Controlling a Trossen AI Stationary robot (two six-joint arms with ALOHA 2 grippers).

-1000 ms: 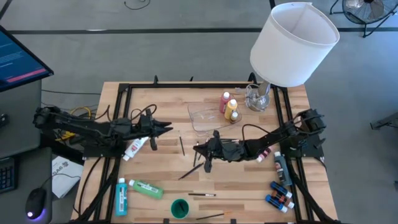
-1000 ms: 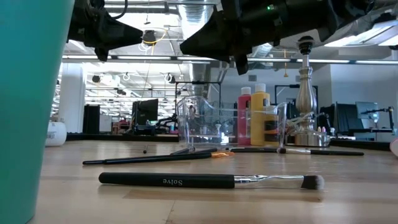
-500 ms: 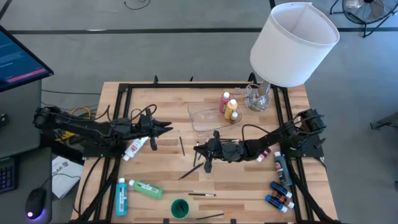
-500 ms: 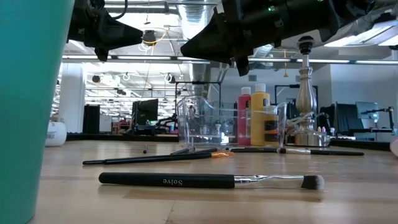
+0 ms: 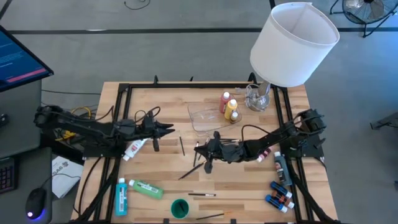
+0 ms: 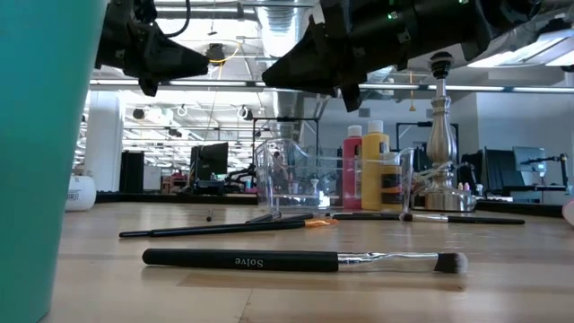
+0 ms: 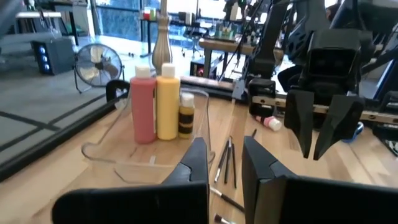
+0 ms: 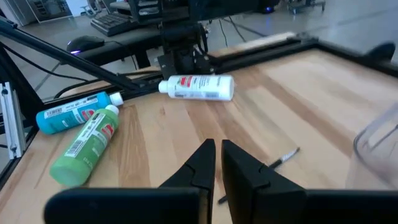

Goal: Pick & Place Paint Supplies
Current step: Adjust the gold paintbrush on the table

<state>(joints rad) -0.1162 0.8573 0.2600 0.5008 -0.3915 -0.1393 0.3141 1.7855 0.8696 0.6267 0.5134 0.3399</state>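
Note:
My left gripper [image 5: 171, 129] hovers shut and level above the table's left half, with nothing in it. My right gripper [image 5: 196, 149] hangs shut and unladen over the middle, above a dark brush [image 5: 189, 171] lying flat. Another brush [image 5: 181, 145] lies between the two grippers. A red bottle [image 7: 143, 102] and a yellow bottle [image 7: 166, 99] stand upright in the clear tray [image 5: 200, 119]. A white bottle [image 8: 198, 87], a green one [image 8: 84, 146] and a blue one [image 8: 74, 112] lie on their sides at the left.
A teal cup [image 5: 180, 208] stands at the near edge with two more brushes [image 6: 305, 261] beside it. Small bottles and markers [image 5: 280, 193] lie at the near right. A white-shaded lamp [image 5: 292, 43] stands at the far right corner.

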